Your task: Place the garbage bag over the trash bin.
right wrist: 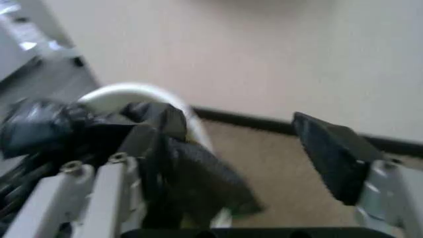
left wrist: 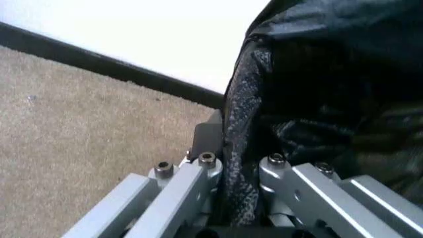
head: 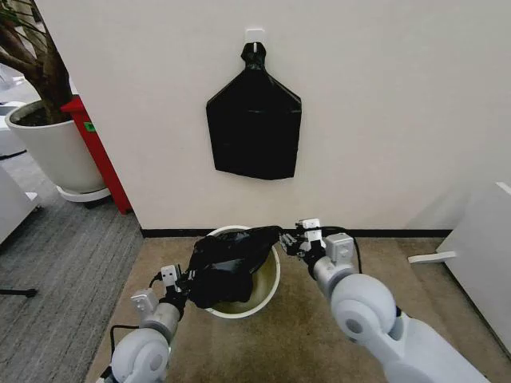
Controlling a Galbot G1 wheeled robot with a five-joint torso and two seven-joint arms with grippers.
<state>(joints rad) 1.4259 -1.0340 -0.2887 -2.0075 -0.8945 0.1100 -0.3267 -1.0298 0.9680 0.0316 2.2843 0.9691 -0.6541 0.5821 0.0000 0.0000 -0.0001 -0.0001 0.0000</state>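
The cream-white trash bin (head: 267,281) stands on the carpet by the wall. The glossy black garbage bag (head: 227,262) lies crumpled across its mouth and covers the left part of the rim. My left gripper (head: 190,286) is at the bin's near-left side, shut on the bag's edge; the film runs between its fingers (left wrist: 205,163). At the bin's far-right rim, my right gripper (head: 289,241) is open, its pads (right wrist: 334,151) spread wide. A fold of the garbage bag (right wrist: 198,173) hangs against one finger, beside the trash bin's rim (right wrist: 132,91).
A flat black bag bundle (head: 254,124) hangs from a wall hook above the bin. A white plant pot (head: 52,152) and a red panel (head: 100,155) stand at the left. A white cabinet (head: 483,255) stands at the right, with brown carpet (head: 375,263) around the bin.
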